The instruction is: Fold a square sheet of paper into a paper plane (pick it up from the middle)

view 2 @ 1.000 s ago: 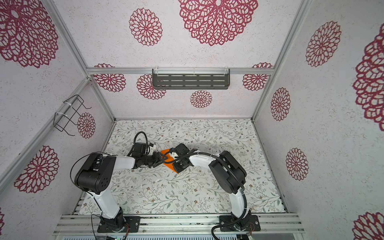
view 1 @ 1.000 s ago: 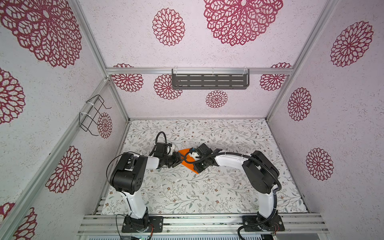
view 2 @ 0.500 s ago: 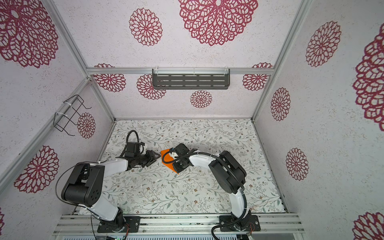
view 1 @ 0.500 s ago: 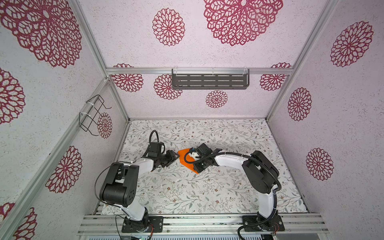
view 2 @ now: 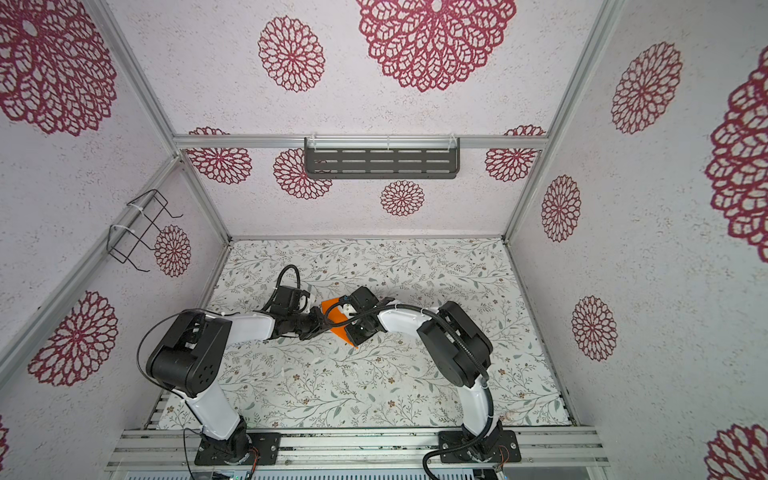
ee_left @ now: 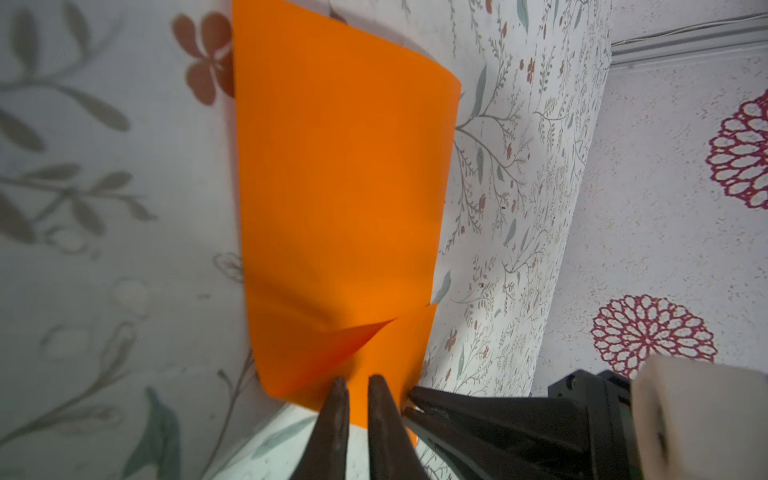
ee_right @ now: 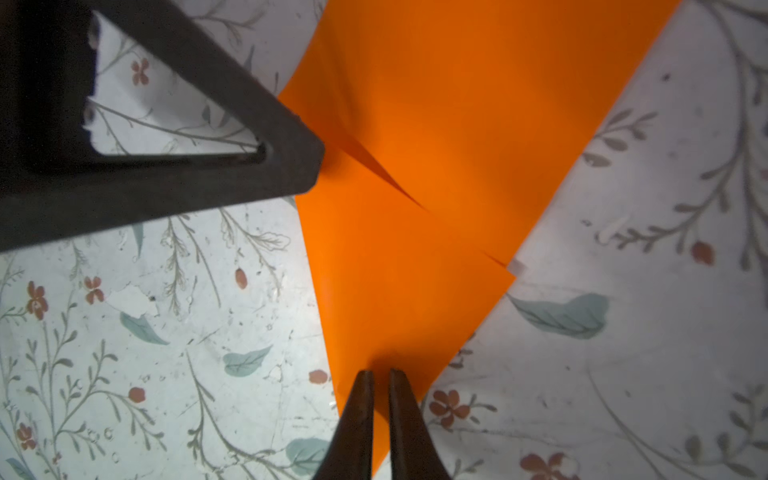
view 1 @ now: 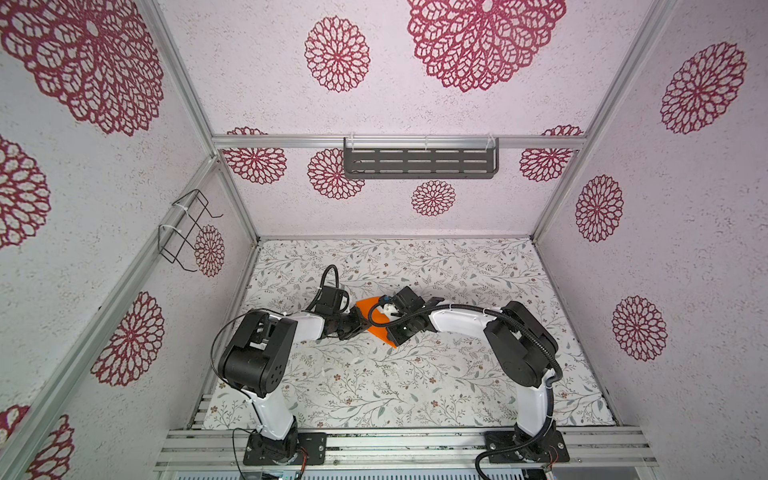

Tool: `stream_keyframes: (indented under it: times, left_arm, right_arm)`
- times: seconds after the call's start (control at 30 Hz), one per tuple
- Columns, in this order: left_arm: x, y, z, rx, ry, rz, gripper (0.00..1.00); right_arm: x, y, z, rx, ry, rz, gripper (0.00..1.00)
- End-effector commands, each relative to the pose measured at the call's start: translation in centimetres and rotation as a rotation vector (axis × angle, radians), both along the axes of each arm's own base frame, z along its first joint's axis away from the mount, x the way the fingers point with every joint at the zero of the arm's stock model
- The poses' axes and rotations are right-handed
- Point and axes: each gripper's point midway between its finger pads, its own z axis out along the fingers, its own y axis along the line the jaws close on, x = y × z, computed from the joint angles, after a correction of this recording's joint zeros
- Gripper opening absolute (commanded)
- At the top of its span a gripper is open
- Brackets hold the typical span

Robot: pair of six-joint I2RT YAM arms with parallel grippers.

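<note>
The square sheet of paper (view 1: 374, 318) (view 2: 338, 321) is bright orange and lies folded over at the middle of the table, between both grippers. A loose flap overlaps its lower layer in the left wrist view (ee_left: 340, 187) and the right wrist view (ee_right: 457, 124). My left gripper (view 1: 360, 326) (view 2: 323, 322) (ee_left: 359, 382) is shut on one short edge, its jaws almost together with orange between them. My right gripper (view 1: 390, 336) (view 2: 353, 336) (ee_right: 381, 374) is shut on the neighbouring corner. The two grippers' tips nearly touch: the right gripper (ee_left: 409, 401) sits beside my left fingers, and the left gripper (ee_right: 307, 166) meets the paper's edge.
A floral cover (view 1: 374, 386) spreads over the whole table. A grey slotted shelf (view 1: 419, 163) hangs on the back wall and a black wire rack (view 1: 187, 228) on the left wall. Patterned walls close in three sides.
The left gripper drew back to the left, away from the paper, then returned to its edge and closed its jaws. The right gripper kept its hold and did not move.
</note>
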Motion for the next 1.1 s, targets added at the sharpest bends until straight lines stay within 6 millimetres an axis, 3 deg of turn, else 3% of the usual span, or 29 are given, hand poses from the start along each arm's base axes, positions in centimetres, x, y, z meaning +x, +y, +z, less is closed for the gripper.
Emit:
stream_keyframes:
  times: [0.0,0.3,0.57,0.87,1.07]
  left_arm:
    - [0.4,0.2,-0.6,0.019,0.01,0.003,0.12]
    - [-1.0,1.5,-3.1,0.109,0.052,-0.027,0.12]
    - [-1.6,4.7,-3.8,0.219,0.063,-0.043,0.15]
    - [-0.3,5.8,-2.1,0.224,0.007,-0.01,0.17]
    - [0.6,3.9,2.7,0.128,-0.106,-0.006,0.15]
  right_arm:
    - [-0.9,-1.4,-2.3,-0.074,0.069,-0.021,0.14]
    - [-0.9,-1.4,-2.4,-0.079,0.073,-0.022,0.14]
    - [-0.9,-1.7,-2.5,-0.086,0.069,-0.025,0.14]
    - [-0.8,-1.8,-2.4,-0.085,0.066,-0.026,0.14]
    - [-0.5,-1.5,-1.8,-0.069,0.05,-0.025,0.15]
